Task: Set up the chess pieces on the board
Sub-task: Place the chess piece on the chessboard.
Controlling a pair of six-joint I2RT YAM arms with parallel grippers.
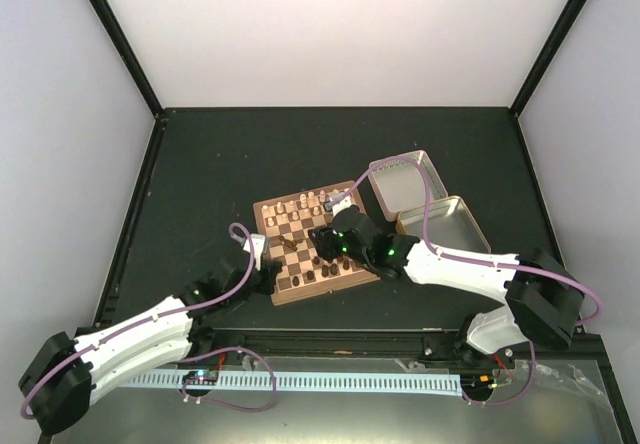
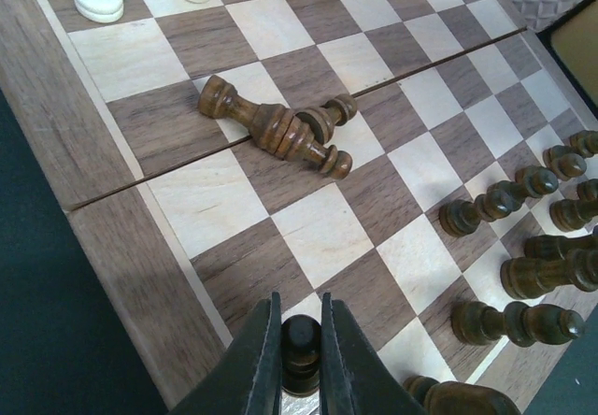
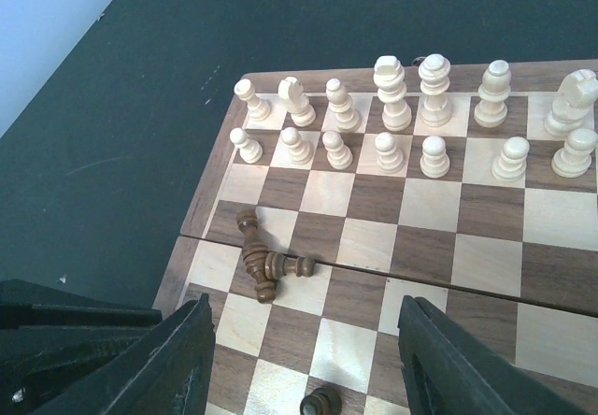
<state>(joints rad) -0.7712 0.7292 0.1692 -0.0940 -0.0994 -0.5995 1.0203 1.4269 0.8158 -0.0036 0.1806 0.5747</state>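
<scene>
Fingers of my left gripper (image 2: 299, 305) pinch a dark piece (image 2: 301, 345) upright for the board's (image 2: 107, 247) near-left corner; right gripper (image 3: 308, 340) gapes wide.

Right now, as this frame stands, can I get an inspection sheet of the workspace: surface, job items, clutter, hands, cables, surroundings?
Surface: black tabletop.
Job's things: board mid-table; cream pieces standing in two rows at its far side; standing dark pieces at its near side; two fallen dark pieces lying crossed mid-board.
Clutter: two open tin halves right of the board.
Hands: left hand shut on a held dark piece by the board's left rim; right hand open above the board.
Cables: purple cables run along both arms; one arcs over the tins.
Surroundings: pale walls, black frame posts.
</scene>
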